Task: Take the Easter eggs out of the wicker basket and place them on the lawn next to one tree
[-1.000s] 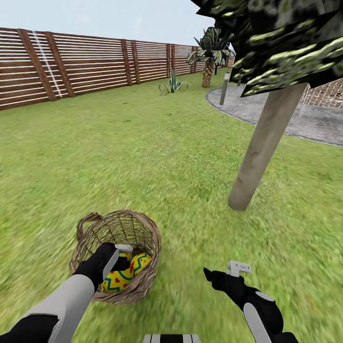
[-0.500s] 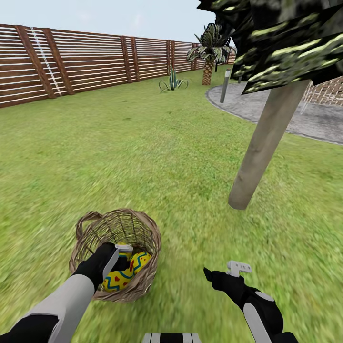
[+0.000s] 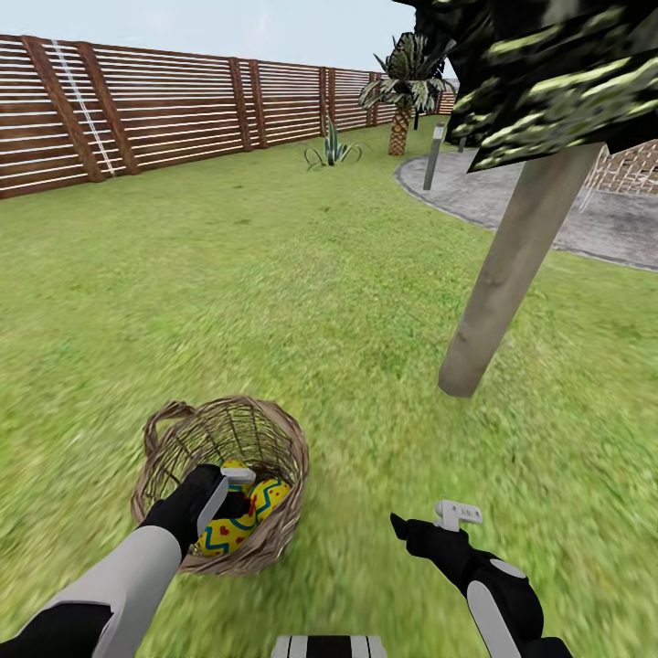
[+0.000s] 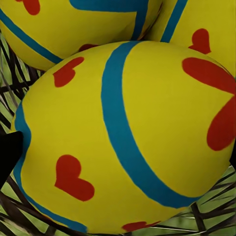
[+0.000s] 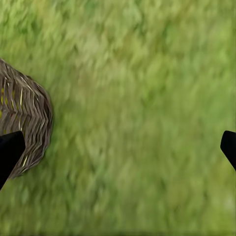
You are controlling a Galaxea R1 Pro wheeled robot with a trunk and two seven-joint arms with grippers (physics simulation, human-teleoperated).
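The Easter eggs [image 3: 239, 520] lie in the wicker basket [image 3: 222, 484], at seven o'clock in the head view. The left pincer [image 3: 239, 489] reaches down among them; its grip cannot be told. The right pincer [image 3: 429, 521] hangs spread wide and empty over the lawn [image 3: 274, 292]. The tree [image 3: 498, 283] stands at two o'clock, the fence [image 3: 164, 114] at eleven, the paved patio [image 3: 512, 206] beyond.

Easter eggs [image 4: 123, 142] bright yellow, blue bands, red hearts, blue zigzag on one; wicker basket [image 3: 274, 439] brown woven twigs; lawn [image 3: 274, 274] green with yellowish patches; tree [image 3: 498, 283] trunk pale grey-brown, crown dark with pale green specks; fence [image 3: 164, 114] brown slats; patio [image 3: 512, 196] grey; left end effector [image 3: 228, 498] black, grey forearm.
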